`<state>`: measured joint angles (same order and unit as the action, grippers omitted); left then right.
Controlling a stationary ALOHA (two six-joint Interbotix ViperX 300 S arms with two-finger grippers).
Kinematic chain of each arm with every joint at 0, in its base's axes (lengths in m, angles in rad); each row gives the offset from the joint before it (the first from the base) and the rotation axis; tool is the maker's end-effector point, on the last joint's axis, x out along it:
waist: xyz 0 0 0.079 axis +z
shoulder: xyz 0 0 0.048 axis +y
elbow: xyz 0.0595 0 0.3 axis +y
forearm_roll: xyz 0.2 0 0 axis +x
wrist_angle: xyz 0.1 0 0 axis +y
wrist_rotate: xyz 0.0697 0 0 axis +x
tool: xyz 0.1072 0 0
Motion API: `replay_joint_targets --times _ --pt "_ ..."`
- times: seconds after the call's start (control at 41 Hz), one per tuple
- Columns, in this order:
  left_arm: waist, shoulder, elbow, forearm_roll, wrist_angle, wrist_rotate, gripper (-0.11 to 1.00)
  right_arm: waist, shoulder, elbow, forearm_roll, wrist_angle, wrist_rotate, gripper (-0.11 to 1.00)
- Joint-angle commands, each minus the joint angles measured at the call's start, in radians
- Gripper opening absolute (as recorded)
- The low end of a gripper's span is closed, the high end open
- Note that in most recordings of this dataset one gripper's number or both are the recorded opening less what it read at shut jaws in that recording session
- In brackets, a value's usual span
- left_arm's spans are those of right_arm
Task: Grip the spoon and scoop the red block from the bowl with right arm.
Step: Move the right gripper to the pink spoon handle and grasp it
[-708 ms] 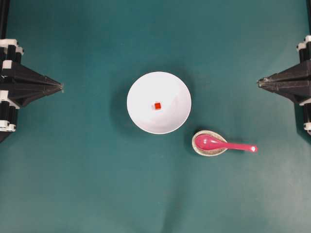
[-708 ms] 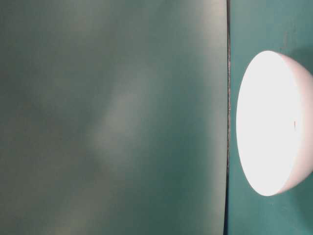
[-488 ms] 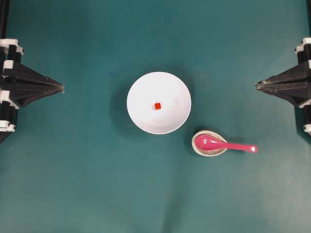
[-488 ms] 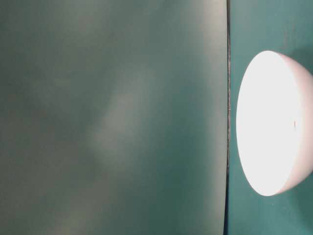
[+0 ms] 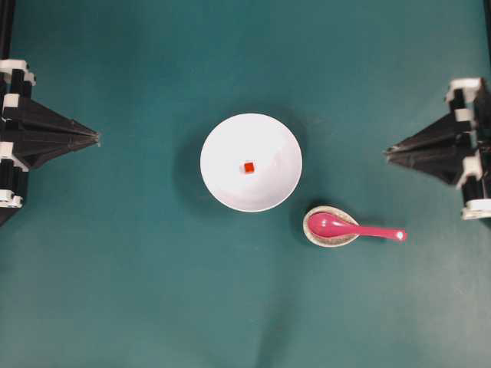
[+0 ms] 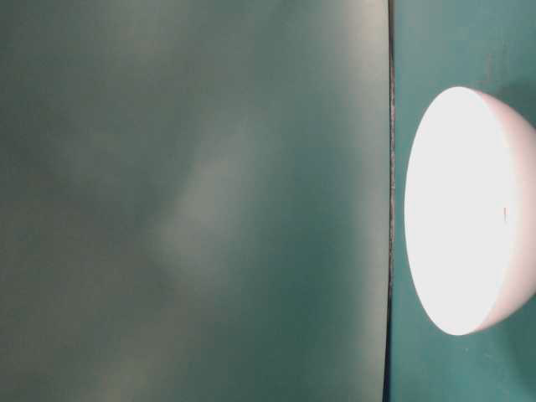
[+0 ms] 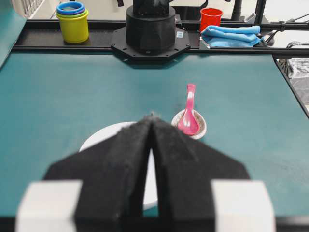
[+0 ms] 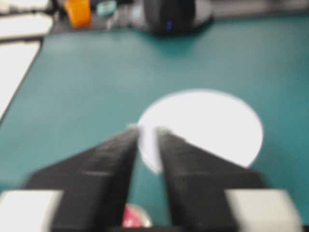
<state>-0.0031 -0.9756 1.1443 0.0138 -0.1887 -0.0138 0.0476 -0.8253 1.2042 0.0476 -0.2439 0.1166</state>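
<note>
A teal-covered bench (image 5: 138, 291) seen from above. At its centre sits a round white bowl (image 5: 251, 162) with a tiny red block (image 5: 248, 167) resting inside, near the middle of the bowl's floor. Just beside the bowl, toward the lower right in the overhead view, a small speckled beige dish (image 5: 331, 227) holds the scoop of a glossy pink spoon (image 5: 354, 228); the spoon's handle juts out past the dish rim, pointing toward the right edge of the bench.

The left claw (image 5: 97, 138) hangs at the left edge, well apart from the bowl, its two black fingers pressed together to a point. The right claw (image 5: 387, 152) hangs at the right edge, above the spoon in the overhead view and touching nothing; its wrist view is blurred, but a narrow gap seems to show between the two fingers, so it looks slightly parted and holds nothing.

The table-level view shows only the bowl's bright white side.
</note>
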Motion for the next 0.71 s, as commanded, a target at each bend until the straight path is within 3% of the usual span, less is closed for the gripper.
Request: replay_joint_targets --times 0.0,0.073,0.195,0.269,0.415,0.488,0.684 --pt "0.0 0.005 -0.028 0.003 -0.005 0.003 0.0 0.026 0.054 0.017 0.02 -0.043 0.02 0.4" --pt "0.005 0.006 -0.026 0.003 -0.005 0.002 0.0 0.071 0.101 0.052 0.032 -0.103 0.041 0.5" --pt "0.005 0.009 -0.028 0.003 -0.005 0.002 0.0 0.183 0.204 0.12 0.074 -0.275 0.071 0.47" --pt "0.005 0.009 -0.028 0.003 -0.005 0.002 0.0 0.253 0.279 0.158 0.13 -0.391 0.072 0.46" --pt "0.005 0.012 -0.026 0.003 -0.003 0.002 0.0 0.383 0.468 0.216 0.268 -0.629 0.072 0.47" --pt "0.005 0.015 -0.026 0.003 -0.005 0.002 0.0 0.449 0.583 0.222 0.362 -0.741 0.072 0.47" --pt "0.005 0.02 -0.026 0.002 -0.005 0.0 0.0 0.601 0.818 0.186 0.572 -0.905 0.077 0.47"
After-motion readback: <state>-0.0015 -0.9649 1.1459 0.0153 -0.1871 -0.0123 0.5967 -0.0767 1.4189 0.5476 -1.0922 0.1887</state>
